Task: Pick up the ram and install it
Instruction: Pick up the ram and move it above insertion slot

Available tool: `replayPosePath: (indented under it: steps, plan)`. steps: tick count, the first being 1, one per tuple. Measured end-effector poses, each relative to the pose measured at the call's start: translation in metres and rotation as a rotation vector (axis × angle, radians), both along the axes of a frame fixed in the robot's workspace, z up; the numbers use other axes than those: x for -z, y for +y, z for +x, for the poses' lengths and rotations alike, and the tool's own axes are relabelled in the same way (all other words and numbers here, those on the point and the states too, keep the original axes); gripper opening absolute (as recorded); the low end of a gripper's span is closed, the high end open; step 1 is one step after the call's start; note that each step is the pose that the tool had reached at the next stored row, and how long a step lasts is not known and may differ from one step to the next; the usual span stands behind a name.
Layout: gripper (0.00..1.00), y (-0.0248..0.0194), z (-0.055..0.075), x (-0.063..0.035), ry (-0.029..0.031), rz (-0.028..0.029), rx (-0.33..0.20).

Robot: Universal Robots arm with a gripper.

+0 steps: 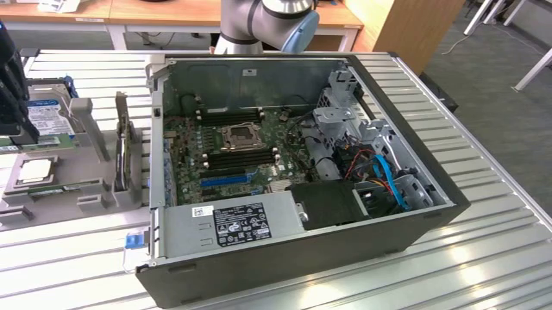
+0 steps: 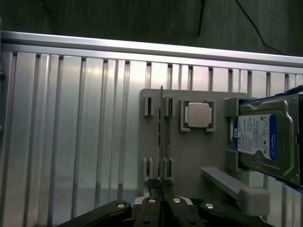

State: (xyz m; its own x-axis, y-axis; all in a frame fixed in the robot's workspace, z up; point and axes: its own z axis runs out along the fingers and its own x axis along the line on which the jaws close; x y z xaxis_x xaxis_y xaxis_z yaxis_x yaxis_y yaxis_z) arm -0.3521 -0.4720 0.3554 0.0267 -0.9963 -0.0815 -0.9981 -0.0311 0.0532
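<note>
Labels give you little: the hard drive [image 2: 265,137] carries a blue and white sticker and the power supply [image 1: 233,223] a black and white one, but only the drive's larger print can be read.

Your gripper [image 2: 161,189] is clenched, its two dark fingers pressed together with the ram clamped between them. The ram [image 2: 162,132] is held on edge above the slotted grey holder [image 2: 189,156]. It shows as a thin green line running straight away from the fingertips, in line with the seam between them.

Just beside the ram, on the drive's side of the gripper, a square silver chip [image 2: 198,115] sits in a recess. The drive lies beyond that, overhanging the holder's edge. On the gripper's other side you have open ribbed aluminium counter [image 2: 71,132] out to its rail.

The holder is matte plastic, with small upright posts.

In the exterior view the open case [image 1: 302,258] lies on the counter, its green motherboard [image 1: 233,139] facing up, walled in by dark sheet metal.
</note>
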Motion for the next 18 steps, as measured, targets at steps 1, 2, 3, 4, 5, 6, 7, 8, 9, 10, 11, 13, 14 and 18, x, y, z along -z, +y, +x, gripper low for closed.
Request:
replayPosePath:
  steps: [1,2,3,4,5,6,7,8,9,10,11,13,14,18]
  plan:
    - [0.12,0.0000,0.000,-0.0018,0.0001,0.0000,0.000]
    - [0.12,0.0000,0.000,-0.0035,0.0001,-0.0001,0.000]
    - [0.12,0.0000,0.000,-0.0051,0.0001,-0.0001,0.000]
    - [0.12,0.0000,0.000,-0.0066,0.0000,0.0000,0.000]
    - [0.12,0.0000,0.001,-0.0083,0.0001,0.0000,0.000]
    - [0.12,0.0000,0.001,-0.0099,0.0001,0.0000,0.000]
    - [0.12,0.0000,0.001,-0.0114,0.0000,0.0000,0.000]
    - [0.12,0.0000,0.001,-0.0130,0.0001,0.0000,0.000]
    - [0.12,0.0000,0.001,-0.0146,0.0001,0.0000,0.000]
    - [0.12,0.0000,0.001,-0.0162,0.0001,-0.0001,0.000]
    - [0.12,0.0000,0.001,-0.0178,0.0001,0.0000,0.000]
    - [0.12,0.0000,0.001,-0.0209,0.0001,-0.0001,0.000]
    - [0.12,0.0000,0.001,-0.0223,0.0001,0.0000,0.000]
    - [0.12,0.0000,0.002,-0.0275,0.0001,0.0000,0.000]
